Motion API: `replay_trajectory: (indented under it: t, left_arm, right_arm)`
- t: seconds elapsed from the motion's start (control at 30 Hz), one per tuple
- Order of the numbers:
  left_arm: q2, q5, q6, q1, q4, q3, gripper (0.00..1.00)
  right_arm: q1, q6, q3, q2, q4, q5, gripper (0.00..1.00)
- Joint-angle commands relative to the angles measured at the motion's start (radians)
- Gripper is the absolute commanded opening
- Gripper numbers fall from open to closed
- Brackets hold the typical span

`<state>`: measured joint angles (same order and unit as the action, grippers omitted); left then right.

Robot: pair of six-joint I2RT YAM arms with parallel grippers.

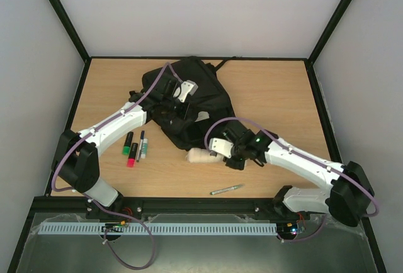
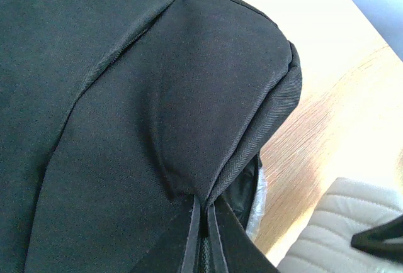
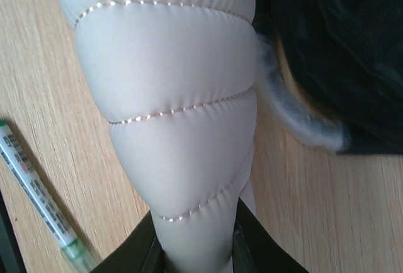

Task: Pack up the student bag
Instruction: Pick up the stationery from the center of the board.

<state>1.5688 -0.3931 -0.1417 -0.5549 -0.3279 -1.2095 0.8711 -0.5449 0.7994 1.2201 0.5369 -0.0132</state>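
Student bag (image 1: 195,90) is lying on the table (image 1: 283,97), the left gripper (image 1: 173,108) pinching its fabric. Right gripper (image 3: 195,248) is clamping the white quilted pouch (image 3: 176,97).

L arm (image 1: 116,125) reaches table middle from near-left base. L end effector (image 2: 203,235) fully closed, pinching student bag (image 2: 94,128) fabric. R arm (image 1: 302,160) stretches left. R end effector (image 3: 195,251) pointed down, jaws pressed on both sides of white padded pouch (image 3: 170,97).
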Motion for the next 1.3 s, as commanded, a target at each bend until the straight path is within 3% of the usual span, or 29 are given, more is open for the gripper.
replay_trajectory:
  t: [0.0, 0.27, 0.5, 0.63, 0.73, 0.83, 0.9, 1.27]
  left_arm:
    - [0.001, 0.005, 0.005, 0.018, 0.027, 0.009, 0.02]
    - [0.002, -0.007, 0.007, 0.018, 0.027, 0.011, 0.02]
    - [-0.001, -0.018, 0.007, 0.017, 0.029, 0.014, 0.02]
    - [-0.001, -0.022, 0.007, 0.018, 0.029, 0.014, 0.02]
    - [-0.003, -0.027, 0.007, 0.018, 0.029, 0.016, 0.02]
    - [-0.008, -0.026, 0.007, 0.018, 0.03, 0.022, 0.02]
    - [-0.011, -0.027, 0.007, 0.018, 0.032, 0.026, 0.03]
    - [-0.006, -0.04, 0.006, 0.017, 0.035, 0.015, 0.02]
  right_arm:
    - [-0.149, -0.112, 0.05, -0.04, 0.2, -0.143, 0.14]
    - [-0.511, -0.337, 0.087, 0.008, 0.452, -0.299, 0.13]
    - [-0.784, -0.402, 0.163, 0.212, 0.46, -0.376, 0.17]
    - [-0.881, -0.329, 0.233, 0.362, 0.363, -0.382, 0.37]
    - [-0.931, -0.231, 0.26, 0.4, 0.235, -0.32, 0.58]
    - [-0.955, -0.166, 0.244, 0.351, 0.126, -0.243, 0.7]
    - [-0.954, -0.154, 0.213, 0.273, 0.082, -0.218, 0.74]
    - [-0.933, -0.337, -0.067, -0.218, 0.123, -0.338, 0.71]
